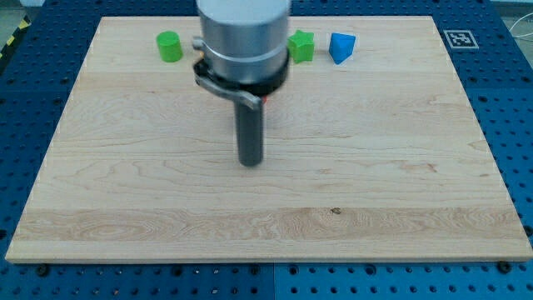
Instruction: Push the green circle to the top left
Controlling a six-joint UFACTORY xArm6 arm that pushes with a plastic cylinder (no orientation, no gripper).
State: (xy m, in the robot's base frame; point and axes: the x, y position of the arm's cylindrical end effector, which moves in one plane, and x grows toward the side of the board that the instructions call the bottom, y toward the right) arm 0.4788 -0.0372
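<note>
The green circle [170, 46], a short green cylinder, stands near the board's top edge at the view's upper left. My tip [251, 162] rests on the board near its middle, well below and to the right of the green circle and apart from every block. A green star-shaped block [301, 47] and a blue block [341, 47] stand side by side at the top, right of the arm's body. A bit of red [265, 98] shows behind the rod; its shape is hidden.
The grey arm body [243, 37] covers the top middle of the wooden board [400, 167]. A blue perforated table surrounds the board. A black and white marker [460, 38] sits at the board's top right corner.
</note>
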